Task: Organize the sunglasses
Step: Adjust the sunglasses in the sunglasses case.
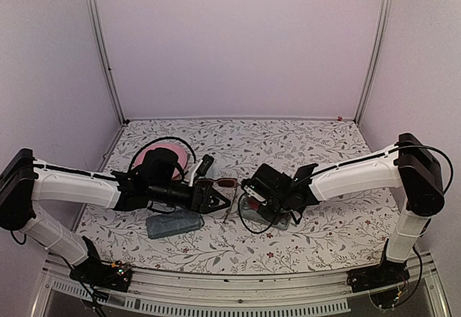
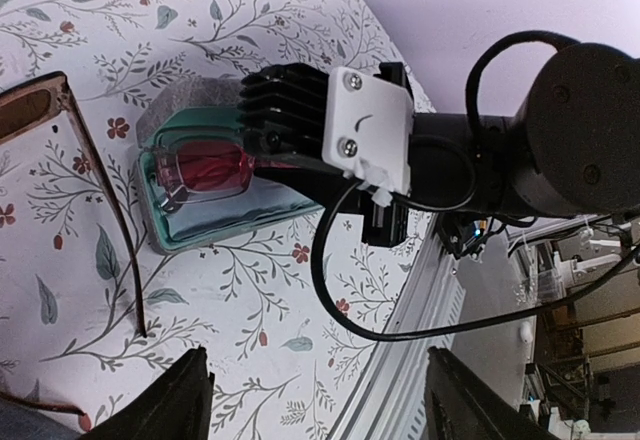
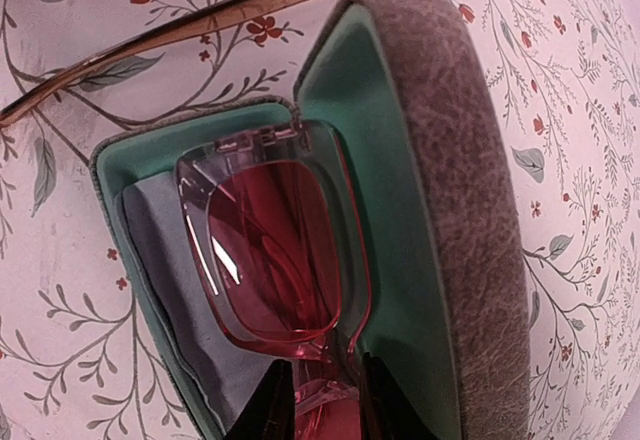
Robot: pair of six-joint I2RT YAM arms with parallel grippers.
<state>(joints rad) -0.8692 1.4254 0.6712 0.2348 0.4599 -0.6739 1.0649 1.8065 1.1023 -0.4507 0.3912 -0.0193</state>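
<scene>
Currently right gripper (image 3: 325, 398) is pinching the translucent pink-framed sunglasses with red lenses (image 3: 275, 250) at the nose bridge, jaws clamped on it. Lens hangs inside the open grey-brown felt case with teal lining (image 3: 470, 190), above a grey-blue cloth (image 3: 165, 260) on the case floor (contact with the cloth: cannot tell). Left gripper (image 2: 320, 405) has jaws spread wide with nothing between them, over the floral-print table (image 1: 324, 238). Thin dark-framed sunglasses with reddish-brown lenses (image 1: 225, 184) lie on the table between the two grippers, one unfolded temple running just beside the case. Blue-grey oblong case (image 1: 173, 225) sits near the left gripper, on its near side.
</scene>
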